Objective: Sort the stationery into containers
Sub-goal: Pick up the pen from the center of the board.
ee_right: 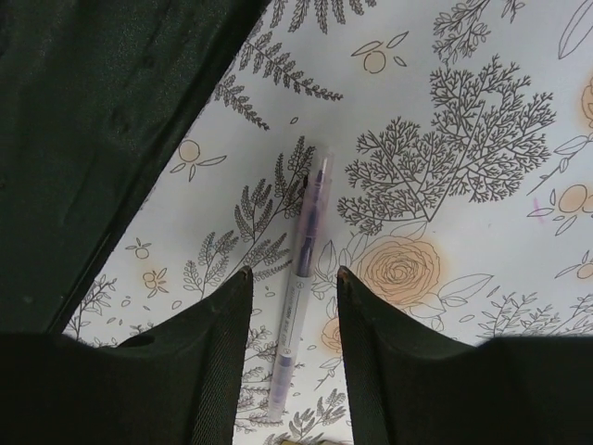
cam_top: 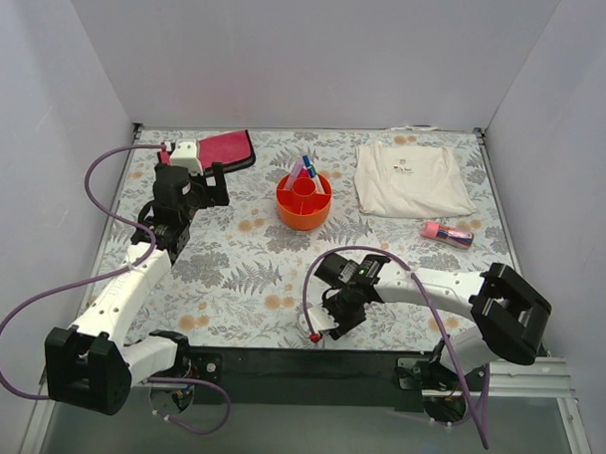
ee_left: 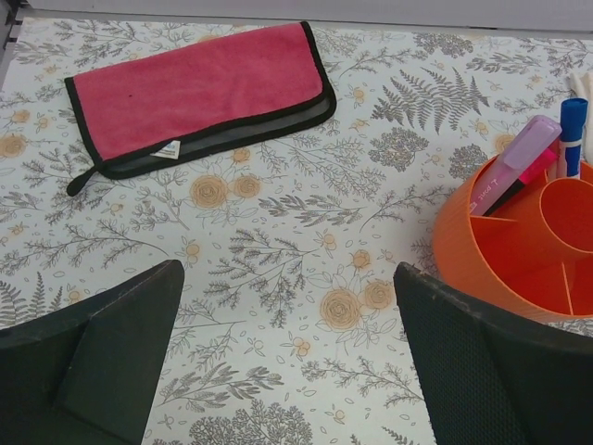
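Note:
The round orange tub stands mid-table and holds a lilac highlighter, a pink one and a blue-capped marker. My left gripper is open and empty, high over the table just left of the tub. My right gripper is closing near the front edge. It straddles a thin pale pen with lilac-tinted ends that lies flat on the table. The fingers do not touch it. A red tip shows beside this gripper. A thick pink-and-dark cylinder lies at the right.
A folded pink cloth with a black border lies at the back left. A folded white cloth lies at the back right. White walls close in three sides. The black front edge runs just below my right gripper.

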`<action>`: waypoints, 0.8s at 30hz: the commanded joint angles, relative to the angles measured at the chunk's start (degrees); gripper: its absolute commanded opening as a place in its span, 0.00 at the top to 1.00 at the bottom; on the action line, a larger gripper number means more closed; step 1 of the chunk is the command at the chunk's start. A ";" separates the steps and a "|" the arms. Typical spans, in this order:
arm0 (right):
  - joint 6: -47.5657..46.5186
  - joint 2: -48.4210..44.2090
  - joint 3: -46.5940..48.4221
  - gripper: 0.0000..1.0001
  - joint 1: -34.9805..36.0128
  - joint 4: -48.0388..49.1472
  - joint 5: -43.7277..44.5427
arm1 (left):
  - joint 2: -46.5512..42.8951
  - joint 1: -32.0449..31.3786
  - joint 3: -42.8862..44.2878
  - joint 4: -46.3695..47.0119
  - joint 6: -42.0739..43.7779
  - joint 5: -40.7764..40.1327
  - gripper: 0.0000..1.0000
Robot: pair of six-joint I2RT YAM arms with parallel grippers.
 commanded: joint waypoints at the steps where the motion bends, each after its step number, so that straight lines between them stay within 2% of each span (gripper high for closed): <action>1: 3.55 -1.74 -2.45 0.54 1.89 6.73 2.84 | -1.26 0.89 0.75 0.99 0.00 1.19 0.06; 10: 6.20 -0.42 -3.68 0.66 2.42 11.49 5.75 | -2.31 2.04 0.05 1.34 -1.23 2.77 0.06; 12: 6.11 -0.33 -4.12 0.79 2.51 11.49 5.83 | -2.49 2.39 -0.04 1.17 -1.50 3.13 0.06; 14: 6.20 -0.50 -5.00 0.98 2.68 11.40 6.18 | -2.58 2.65 0.22 0.99 -1.76 3.57 0.06; 19: 6.99 -0.59 -4.21 0.99 2.86 9.30 7.06 | -2.84 3.27 0.31 0.90 -1.50 3.48 0.06; 23: 8.83 -1.56 2.62 0.99 -0.03 7.01 8.65 | -2.67 3.79 0.49 0.81 -1.32 3.13 0.06; 24: 9.71 -1.47 8.13 0.99 -2.39 6.40 8.47 | -2.49 3.97 0.49 0.81 -1.32 3.13 0.06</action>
